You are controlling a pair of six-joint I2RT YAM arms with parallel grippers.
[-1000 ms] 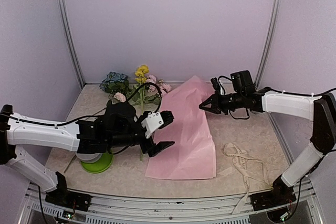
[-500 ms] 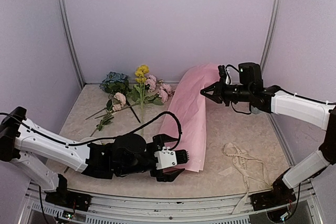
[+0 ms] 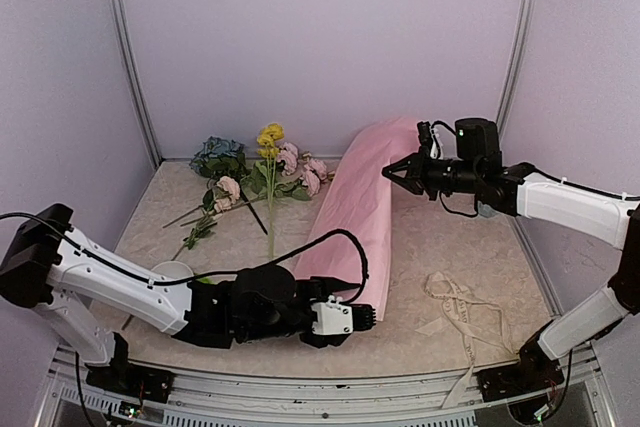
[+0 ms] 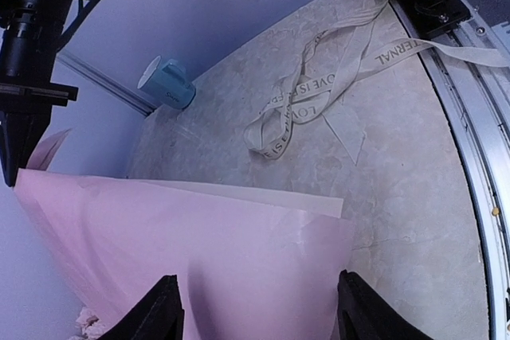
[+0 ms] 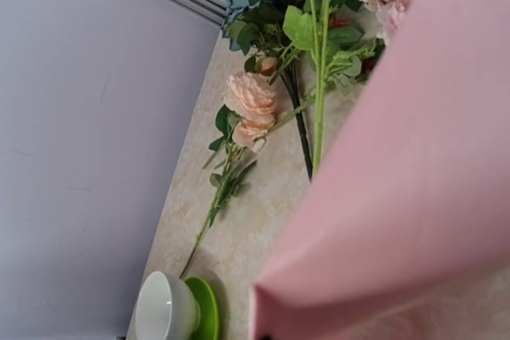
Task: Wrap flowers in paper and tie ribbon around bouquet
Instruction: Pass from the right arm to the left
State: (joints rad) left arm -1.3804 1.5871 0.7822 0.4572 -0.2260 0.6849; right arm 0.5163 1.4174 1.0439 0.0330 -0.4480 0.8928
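Holding the paper (image 3: 355, 212) up by its right edge with the right hand (image 3: 390, 173), closed tight on the thin sheet, and leaving the near edge hanging above the desk (image 3: 440, 237). Reaching low with the left hand (image 3: 360, 314) to that near edge, jaws standing apart on both sides of the sheet and gripping nothing yet. Leaving the flowers (image 3: 262, 169) loose at the back left of the desk, beside the paper and not on it, and the ribbon (image 3: 455, 305) in a loose tangle at the near right, apart from both. Judging the paper as very light, soft and easy to crease or tear: better to pinch it at an edge or corner, and to avoid pulling it tight between two hands. Judging the flowers as light but floppy at the heads: best to take them by the stalks below the leaves, never by the blooms. Expecting the ribbon to be limp and rather slippery; best to take it near one end.
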